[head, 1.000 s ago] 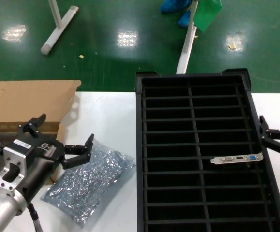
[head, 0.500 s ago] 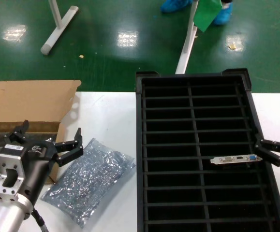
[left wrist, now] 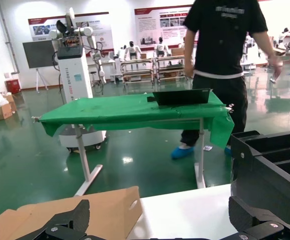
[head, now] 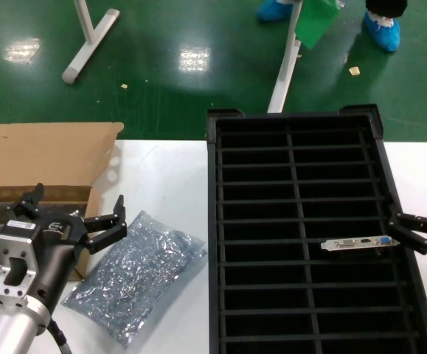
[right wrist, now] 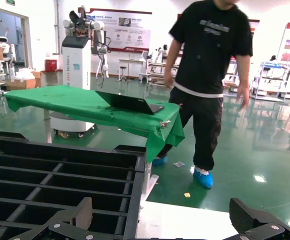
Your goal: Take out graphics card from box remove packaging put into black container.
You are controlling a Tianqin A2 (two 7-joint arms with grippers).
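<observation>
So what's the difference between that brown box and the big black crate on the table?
The box is brown cardboard with plain flaps folded open; the black container is dark plastic, split by thin walls into two columns of narrow slots. The box is much smaller and sits by the left gripper; the container fills the right side and holds a graphics card in one slot. Both are open-topped and rest on the white table.

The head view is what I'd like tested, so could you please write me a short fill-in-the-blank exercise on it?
1. The card stands in a slot of the ____ column of the crate.
2. The bag lies on the table between the crate and the ____.
3. The left gripper, above the box edge, has its fingers ____.
4. The bag is ____.

Missing words: right; box; open; empty
</observation>
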